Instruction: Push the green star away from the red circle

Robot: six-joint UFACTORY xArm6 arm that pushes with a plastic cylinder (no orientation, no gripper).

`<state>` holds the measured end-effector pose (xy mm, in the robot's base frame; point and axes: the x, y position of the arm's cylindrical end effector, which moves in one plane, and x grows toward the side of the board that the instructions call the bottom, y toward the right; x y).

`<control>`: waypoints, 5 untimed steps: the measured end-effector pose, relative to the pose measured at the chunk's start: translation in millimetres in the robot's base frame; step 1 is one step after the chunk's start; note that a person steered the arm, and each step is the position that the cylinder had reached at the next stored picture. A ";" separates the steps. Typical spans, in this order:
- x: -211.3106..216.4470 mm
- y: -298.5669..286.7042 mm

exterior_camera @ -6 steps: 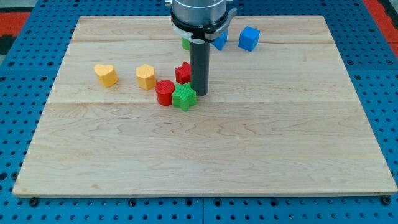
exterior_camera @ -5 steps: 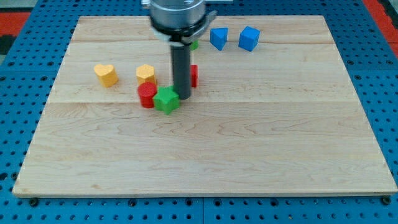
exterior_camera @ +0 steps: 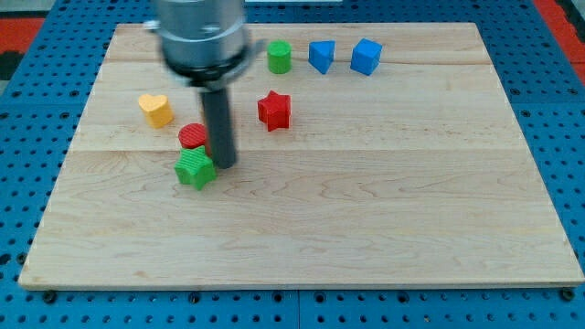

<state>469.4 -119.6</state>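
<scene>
Camera view: my tip (exterior_camera: pixel 223 164) is sitting against the right edge of the green star block (exterior_camera: pixel 195 170), left of centre on the wooden board (exterior_camera: pixel 366 228). Red circular block (exterior_camera: pixel 193 137) is lying just above the star, apparently touching. Star's pointing direction is unclear; no long axis is showing. No fingers: plain rod.

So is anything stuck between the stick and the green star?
No. My tip sits right at the green star, on its right side in the view, with nothing between them. The red circle is just above the star, very close. Below the star, the wooden board is bare.
</scene>
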 end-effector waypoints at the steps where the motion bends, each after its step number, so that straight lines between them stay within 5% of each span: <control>1: 35.9 -47.8; 2: 71.5 -33.9; 3: 120.6 -80.1; 4: 103.3 -174.6; 5: 72.5 -185.2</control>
